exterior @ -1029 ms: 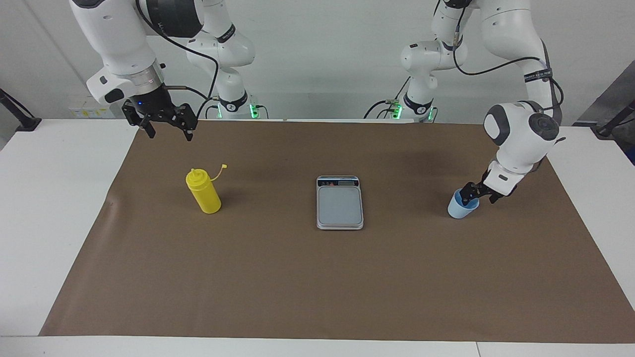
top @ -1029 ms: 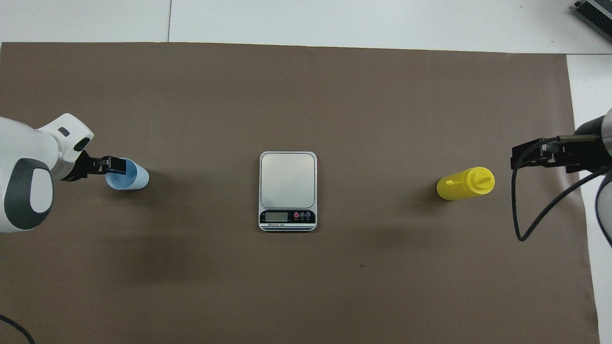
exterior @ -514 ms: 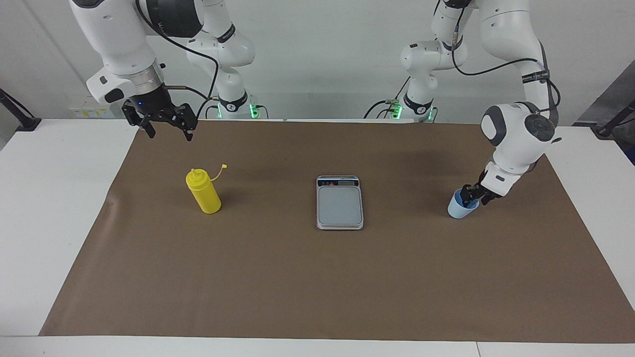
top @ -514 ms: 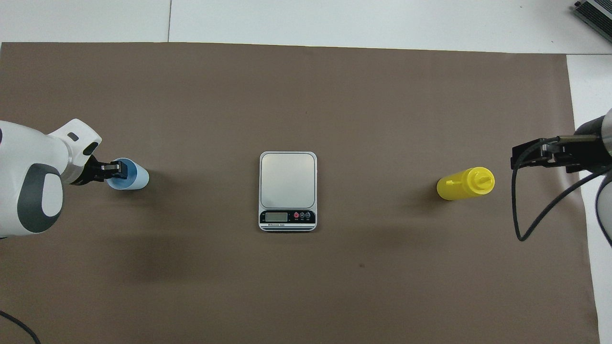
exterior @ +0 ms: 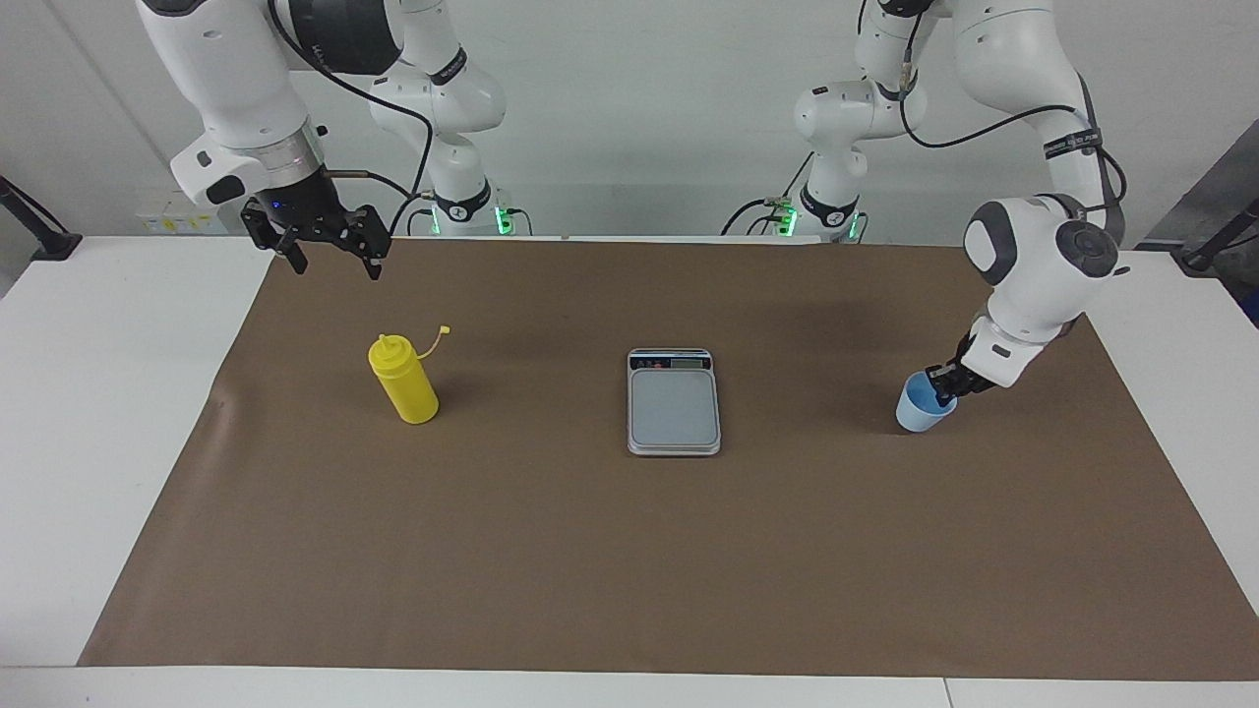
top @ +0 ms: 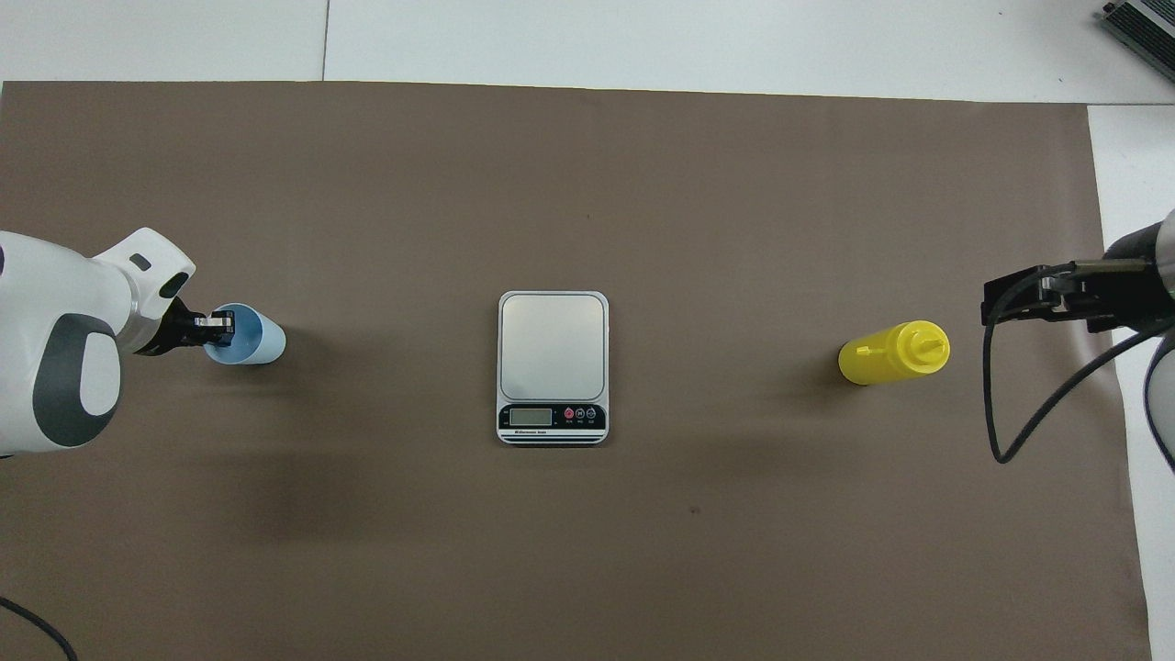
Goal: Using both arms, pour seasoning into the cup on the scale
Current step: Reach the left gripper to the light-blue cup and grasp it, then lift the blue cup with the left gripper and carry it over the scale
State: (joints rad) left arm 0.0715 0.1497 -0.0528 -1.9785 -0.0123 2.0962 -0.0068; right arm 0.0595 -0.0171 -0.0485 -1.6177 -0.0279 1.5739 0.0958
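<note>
- The left gripper (exterior: pixel 942 385), at the right of the facing view, has gone from spread a second ago to pinched on the rim of the light-blue cup (exterior: pixel 923 410), one finger inside the cup and one outside (the wrist has also shifted a little).
- In my judgement the cup is now held and the carry to the scale (exterior: pixel 674 400) comes next. The cup looks tipped slightly off upright, so I cannot tell whether its base is flat on the mat.
- The right gripper (exterior: pixel 332 248) has not moved: it hangs at the upper left of the facing view, fingers spread and holding nothing, over the upper edge of the brown mat (exterior: pixel 629 551) (waiting).
- The yellow seasoning bottle (exterior: pixel 403 381) stands upright at centre left of that view, below the right gripper and untouched; its small cap dangles on its strap beside the nozzle.
- The scale sits at the frame's centre with its plate bare, display strip at its upper end in the facing view.
- Room: nothing lies on the mat between cup and scale, or between bottle and scale. The cup is well inside the mat's right border, and the bottle likewise keeps well clear of the left border.
</note>
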